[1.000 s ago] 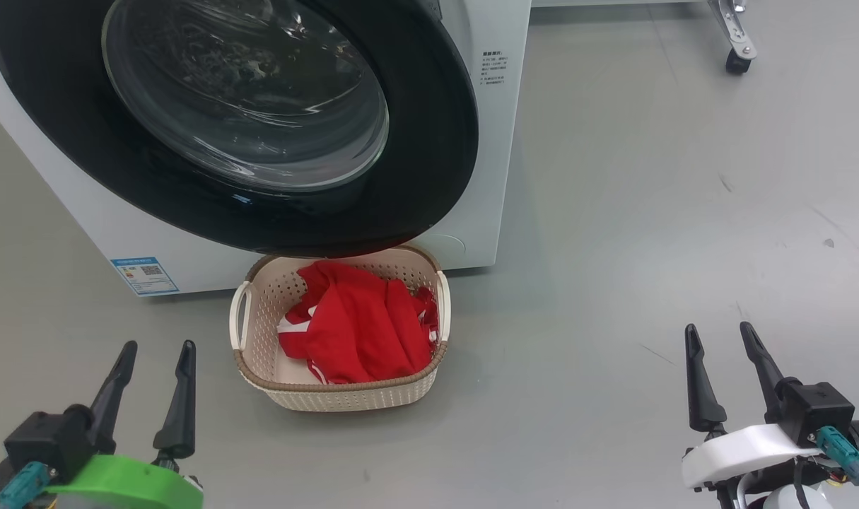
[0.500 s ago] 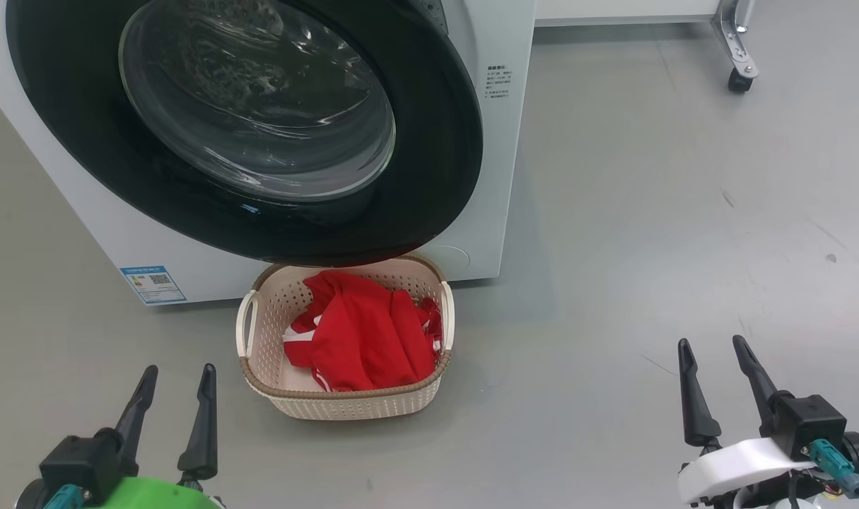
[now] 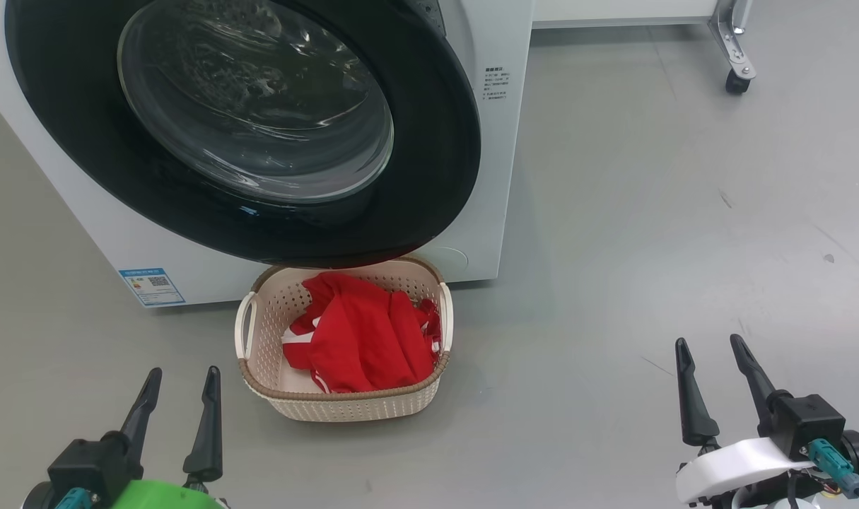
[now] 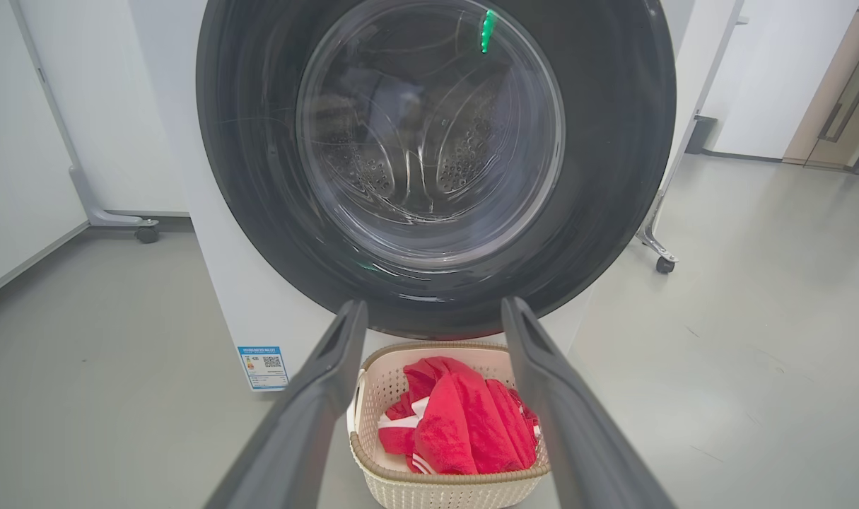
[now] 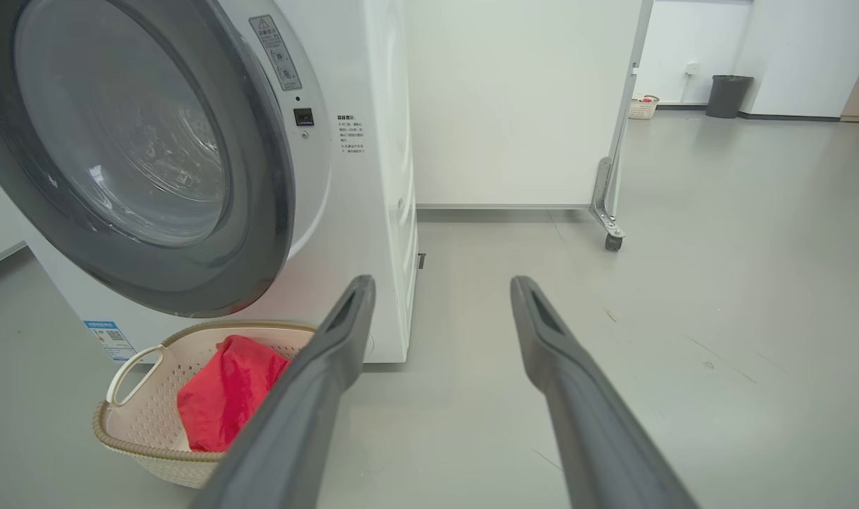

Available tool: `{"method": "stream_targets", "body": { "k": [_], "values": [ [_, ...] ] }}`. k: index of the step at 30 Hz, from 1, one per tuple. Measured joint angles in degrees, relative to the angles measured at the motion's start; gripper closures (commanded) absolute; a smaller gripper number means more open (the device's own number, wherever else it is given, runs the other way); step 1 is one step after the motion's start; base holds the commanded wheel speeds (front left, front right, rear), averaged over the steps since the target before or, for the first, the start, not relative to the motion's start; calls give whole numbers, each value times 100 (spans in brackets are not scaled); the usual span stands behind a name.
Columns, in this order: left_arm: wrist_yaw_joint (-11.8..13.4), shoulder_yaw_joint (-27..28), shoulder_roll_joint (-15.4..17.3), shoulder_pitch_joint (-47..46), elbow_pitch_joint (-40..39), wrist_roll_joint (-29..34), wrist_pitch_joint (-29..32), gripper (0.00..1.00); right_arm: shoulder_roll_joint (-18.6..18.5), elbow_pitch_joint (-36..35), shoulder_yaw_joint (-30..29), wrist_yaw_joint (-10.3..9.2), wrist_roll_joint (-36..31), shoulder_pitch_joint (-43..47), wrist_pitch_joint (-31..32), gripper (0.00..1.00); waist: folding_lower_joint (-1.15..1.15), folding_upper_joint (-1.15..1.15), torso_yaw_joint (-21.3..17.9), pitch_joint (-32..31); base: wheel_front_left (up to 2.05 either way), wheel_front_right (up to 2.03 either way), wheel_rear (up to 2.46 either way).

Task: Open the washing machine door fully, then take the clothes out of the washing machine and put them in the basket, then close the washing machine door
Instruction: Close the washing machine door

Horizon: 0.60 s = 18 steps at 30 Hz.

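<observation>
The white washing machine (image 3: pixel 496 177) stands at the upper left, and its round black door (image 3: pixel 436 141) stands ajar. Through the glass window the steel drum (image 4: pixel 429 162) shows. Below the door, the cream basket (image 3: pixel 344 410) sits on the floor with the red clothes (image 3: pixel 362 339) piled inside. My left gripper (image 3: pixel 183 375) is open at the lower left, just left of the basket and pointing at it. My right gripper (image 3: pixel 708 343) is open over bare floor, far to the basket's right. The left wrist view frames the basket (image 4: pixel 443 488) and the clothes (image 4: pixel 457 431) between the open fingers.
Grey floor spreads to the right of the machine. A white wheeled panel with a metal caster leg (image 3: pixel 737 71) stands behind at the upper right. A blue label (image 3: pixel 151 285) marks the machine's lower front. A dark bin (image 5: pixel 727 95) stands far back.
The head camera has shifted, so the machine and basket sit slightly lower and further right. Both grippers stay open and sit a little lower in the view.
</observation>
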Motion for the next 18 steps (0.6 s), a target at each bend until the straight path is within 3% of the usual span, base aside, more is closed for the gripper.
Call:
{"method": "stream_targets", "body": {
  "k": [1,2,3,4,18],
  "values": [
    [0,0,0,0,0,7,0,0,0,-8,4,0,0,0,0,0,0,0,-1,1,0,0,0],
    [1,0,-2,0,0,7,-1,0,0,-18,7,0,0,0,0,24,0,0,-2,2,0,0,0],
    [1,0,-3,0,0,7,-1,0,0,-20,9,0,0,1,7,73,0,0,-3,3,0,0,0],
    [2,-1,-5,0,0,7,-1,0,-1,-19,20,0,0,2,46,100,0,0,-4,5,0,0,0],
    [11,-55,-54,-1,38,38,-27,0,-44,-19,16,1,1,4,129,100,0,0,15,-44,0,0,0]
  ]
}}
